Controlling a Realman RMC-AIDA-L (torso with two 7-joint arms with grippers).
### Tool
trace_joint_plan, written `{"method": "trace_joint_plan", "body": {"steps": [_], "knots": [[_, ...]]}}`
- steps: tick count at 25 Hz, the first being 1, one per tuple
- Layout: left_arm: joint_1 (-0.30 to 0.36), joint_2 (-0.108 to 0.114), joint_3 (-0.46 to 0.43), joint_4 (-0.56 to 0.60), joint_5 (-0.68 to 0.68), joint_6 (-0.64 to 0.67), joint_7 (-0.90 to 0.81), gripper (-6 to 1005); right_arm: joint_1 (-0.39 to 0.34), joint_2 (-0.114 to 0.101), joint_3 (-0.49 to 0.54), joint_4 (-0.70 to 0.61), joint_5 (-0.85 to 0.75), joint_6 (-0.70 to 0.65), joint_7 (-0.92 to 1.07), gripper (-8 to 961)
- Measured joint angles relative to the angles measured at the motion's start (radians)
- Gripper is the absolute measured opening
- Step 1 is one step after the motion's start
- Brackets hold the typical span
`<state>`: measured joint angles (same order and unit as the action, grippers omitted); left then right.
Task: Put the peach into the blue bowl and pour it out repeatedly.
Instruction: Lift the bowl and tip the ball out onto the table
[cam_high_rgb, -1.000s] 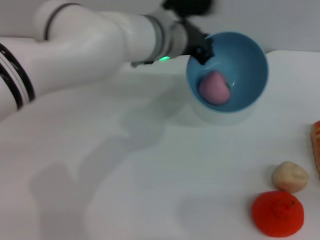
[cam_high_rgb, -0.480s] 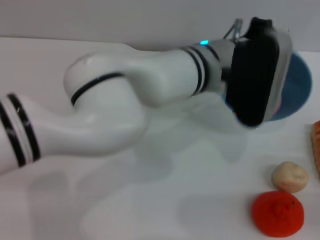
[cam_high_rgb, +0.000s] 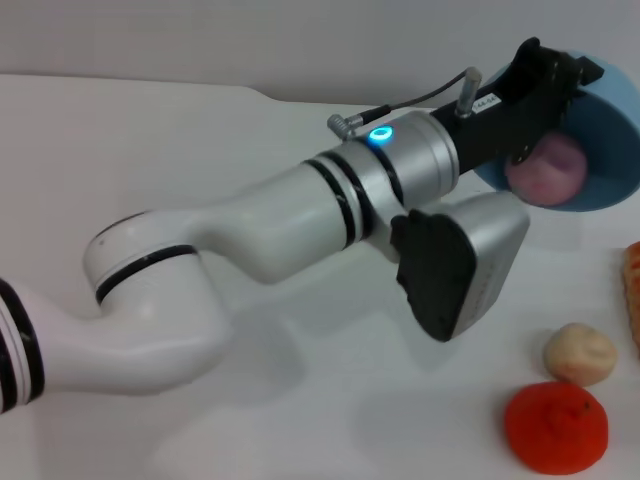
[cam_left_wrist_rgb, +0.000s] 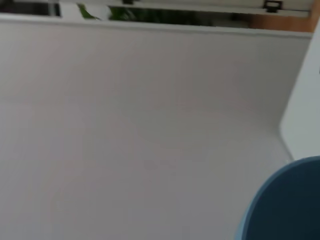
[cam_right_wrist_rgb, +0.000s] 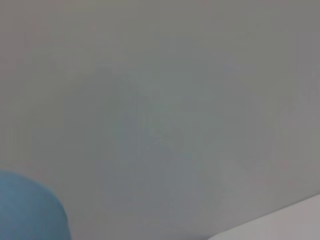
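My left arm reaches across the white table (cam_high_rgb: 200, 150) from the lower left to the upper right. Its gripper (cam_high_rgb: 548, 68) is shut on the rim of the blue bowl (cam_high_rgb: 612, 120). The bowl hangs above the table, tipped steeply on its side. The pink peach (cam_high_rgb: 548, 170) rests against the bowl's lower inner wall, close to the rim. In the left wrist view a piece of the blue bowl (cam_left_wrist_rgb: 287, 205) fills one corner. The right wrist view also catches a blue bowl edge (cam_right_wrist_rgb: 27, 210). My right gripper is out of view.
A cream lumpy ball (cam_high_rgb: 580, 353) and a red-orange bumpy fruit (cam_high_rgb: 556, 427) lie near the table's front right. An orange object (cam_high_rgb: 633, 290) pokes in at the right edge. The wrist camera housing (cam_high_rgb: 455, 260) hangs under the left forearm.
The left arm has swung right and rolled its wrist. The bowl went from open-side-up to tipped on its side, farther right and higher, and the peach rolled toward the rim.
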<state>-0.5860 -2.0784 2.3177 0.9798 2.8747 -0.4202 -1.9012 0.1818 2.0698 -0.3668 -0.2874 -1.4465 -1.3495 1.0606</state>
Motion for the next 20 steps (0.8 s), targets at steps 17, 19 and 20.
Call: {"method": "trace_joint_plan", "body": {"steps": [17,19,20], "knots": [[-0.008,0.0,0.08,-0.039,-0.39,-0.09,-0.1,-1,0.01,-0.001,-0.002,0.003,-0.001,0.002,0.005,565],[-0.03,0.0,0.079,-0.055,-0.547,-0.07,-0.17,-1,0.01,-0.002,-0.008,0.002,-0.006,0.0,0.027,562],[-0.034,0.0,0.073,-0.058,-0.593,-0.065,-0.191,-1,0.011,-0.003,-0.01,0.0,-0.009,0.0,0.049,560]]}}
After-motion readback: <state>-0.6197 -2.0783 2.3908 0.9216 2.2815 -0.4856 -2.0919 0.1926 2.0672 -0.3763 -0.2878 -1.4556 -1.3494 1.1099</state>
